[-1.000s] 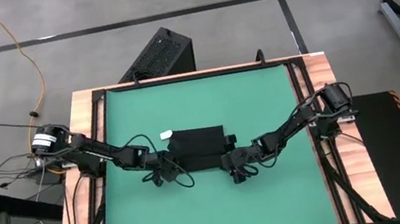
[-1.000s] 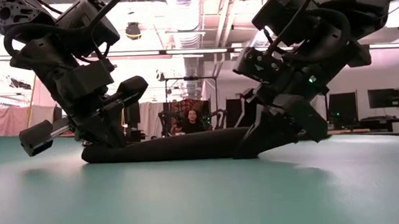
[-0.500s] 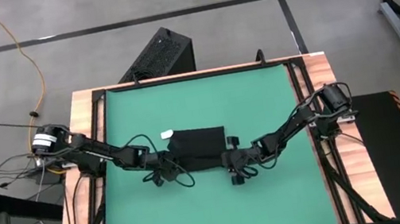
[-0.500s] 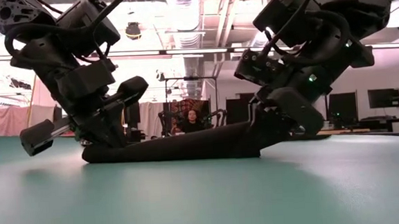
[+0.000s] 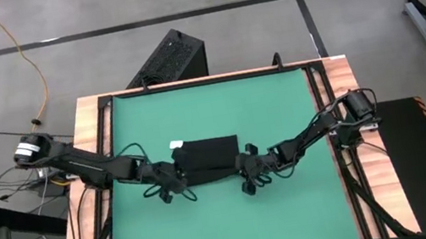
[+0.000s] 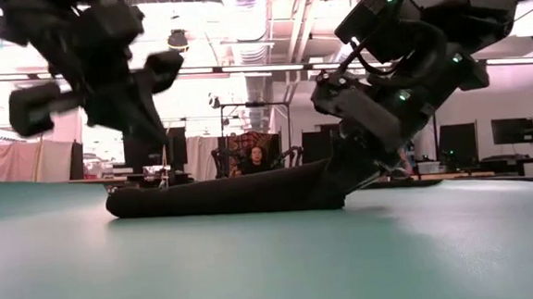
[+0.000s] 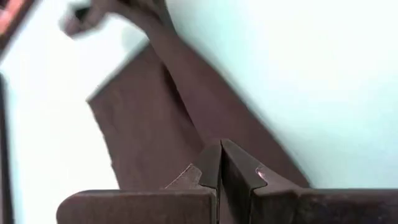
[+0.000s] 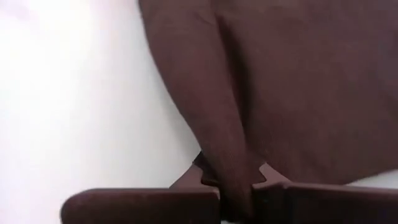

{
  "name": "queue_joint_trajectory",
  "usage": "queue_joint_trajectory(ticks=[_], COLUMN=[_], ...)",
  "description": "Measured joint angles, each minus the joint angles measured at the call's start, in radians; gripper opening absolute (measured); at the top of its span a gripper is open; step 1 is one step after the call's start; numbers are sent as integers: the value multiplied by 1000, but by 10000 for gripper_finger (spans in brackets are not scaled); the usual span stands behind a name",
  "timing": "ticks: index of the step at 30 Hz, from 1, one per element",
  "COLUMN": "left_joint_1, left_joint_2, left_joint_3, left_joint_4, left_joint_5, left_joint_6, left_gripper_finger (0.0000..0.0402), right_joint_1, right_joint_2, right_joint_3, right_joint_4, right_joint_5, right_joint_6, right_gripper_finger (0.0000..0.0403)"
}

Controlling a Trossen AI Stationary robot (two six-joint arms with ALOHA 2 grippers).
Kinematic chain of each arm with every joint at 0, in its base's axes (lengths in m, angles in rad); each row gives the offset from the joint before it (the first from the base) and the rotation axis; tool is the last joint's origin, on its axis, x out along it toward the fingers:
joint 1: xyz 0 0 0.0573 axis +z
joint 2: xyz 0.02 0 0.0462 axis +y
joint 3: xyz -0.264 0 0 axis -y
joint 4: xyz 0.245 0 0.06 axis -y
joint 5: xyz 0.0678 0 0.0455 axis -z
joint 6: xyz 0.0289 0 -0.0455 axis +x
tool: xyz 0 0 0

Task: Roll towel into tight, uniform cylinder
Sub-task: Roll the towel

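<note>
Right gripper (image 8: 235, 186) pinching towel (image 5: 210, 156) edge, left gripper (image 7: 221, 163) pressed together, seemingly lifted clear

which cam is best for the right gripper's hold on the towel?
Right wrist view: right gripper pinches the towel's rolled edge. Low view shows it at the roll's end; high view only its position; left wrist view, only a blurred part of it.

We see the green mat (image 5: 281, 117) carrying the black towel (image 5: 208, 154), lying between both grippers.
</note>
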Motion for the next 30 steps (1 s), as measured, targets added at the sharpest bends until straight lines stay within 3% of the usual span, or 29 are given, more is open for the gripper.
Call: queue_joint_trajectory(ticks=[5, 10, 20, 25, 30], left_joint_1=[-27, -47, -135, -168, -175], left_joint_2=[-89, -81, 39, 123, 237], left_joint_3=[0, 1, 1, 2, 2], left_joint_4=[-15, -12, 3, 69, 166], left_joint_5=[1, 17, 17, -79, -143], left_joint_6=[-40, -48, -13, 10, 86], left_gripper_finger=[0, 0, 0, 0, 0], right_joint_1=[-56, -106, -194, -214, -242], right_joint_2=[-25, -55, -61, -61, -61], right_joint_3=[0, -1, 0, -3, -2], right_joint_4=[-9, -18, 13, 62, 88], right_joint_5=[-178, -258, -516, -609, -710], right_joint_6=[265, 509, 746, 892, 934], right_gripper_finger=[18, 18, 18, 18, 18])
